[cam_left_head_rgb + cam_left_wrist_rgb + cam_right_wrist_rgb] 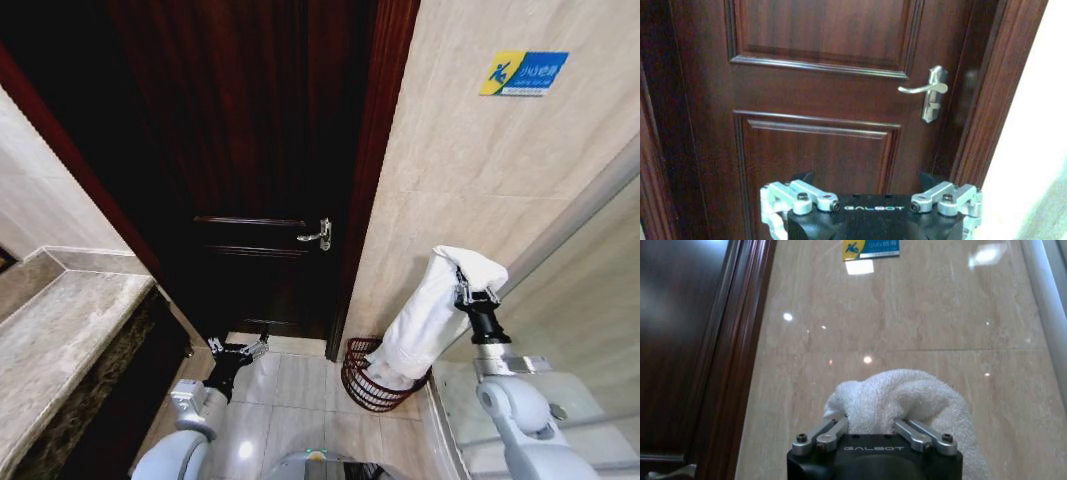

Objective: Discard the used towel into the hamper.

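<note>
**Towel held over hamper, release pending**

Your right gripper [468, 283] has its fingers clamped on the top fold of the white towel [425, 315]. The cloth hangs limp, its lower end dipping into the hamper [356, 385] on the floor by the door frame. Judged soft, light and floppy; it should drape and may snag the wire rim. Left gripper [238, 349] idles low before the door [250, 150], fingers spread wide, empty.

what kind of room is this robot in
Most likely a bathroom or hotel washroom: polished stone-look wall tiles, a marble-like counter on the left beside a dark wooden door, and a small wire hamper on the tiled floor. The right hand holds a white towel above it.
</note>
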Tool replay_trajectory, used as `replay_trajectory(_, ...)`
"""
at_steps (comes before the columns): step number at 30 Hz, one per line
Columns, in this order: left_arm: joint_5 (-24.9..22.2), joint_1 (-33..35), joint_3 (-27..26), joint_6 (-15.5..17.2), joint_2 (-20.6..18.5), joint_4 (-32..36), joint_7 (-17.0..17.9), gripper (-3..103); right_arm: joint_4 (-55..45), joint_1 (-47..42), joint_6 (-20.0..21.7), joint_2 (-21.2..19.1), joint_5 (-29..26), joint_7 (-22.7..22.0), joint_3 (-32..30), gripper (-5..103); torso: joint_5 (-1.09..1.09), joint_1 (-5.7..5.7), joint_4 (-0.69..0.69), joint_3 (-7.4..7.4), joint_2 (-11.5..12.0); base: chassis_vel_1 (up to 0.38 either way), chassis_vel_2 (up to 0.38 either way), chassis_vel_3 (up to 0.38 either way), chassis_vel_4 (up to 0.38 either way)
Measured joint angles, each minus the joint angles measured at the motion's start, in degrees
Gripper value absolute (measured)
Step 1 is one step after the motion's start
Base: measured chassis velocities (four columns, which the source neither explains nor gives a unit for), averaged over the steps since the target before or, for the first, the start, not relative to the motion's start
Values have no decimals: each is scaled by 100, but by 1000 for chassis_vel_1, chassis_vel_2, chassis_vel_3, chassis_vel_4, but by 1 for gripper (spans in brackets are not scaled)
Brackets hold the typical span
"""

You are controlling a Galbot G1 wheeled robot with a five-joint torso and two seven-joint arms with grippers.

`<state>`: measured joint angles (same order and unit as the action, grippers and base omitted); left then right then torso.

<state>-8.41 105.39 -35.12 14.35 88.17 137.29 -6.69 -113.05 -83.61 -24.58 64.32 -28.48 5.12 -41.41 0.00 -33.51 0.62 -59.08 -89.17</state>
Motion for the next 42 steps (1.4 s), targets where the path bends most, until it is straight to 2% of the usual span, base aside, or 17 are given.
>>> replay_trajectory(42,0,0,0,0,0,0,0,100,1385,373,-472,184,323,247,399,12,0,0,0,0,0,0,0,0,0)
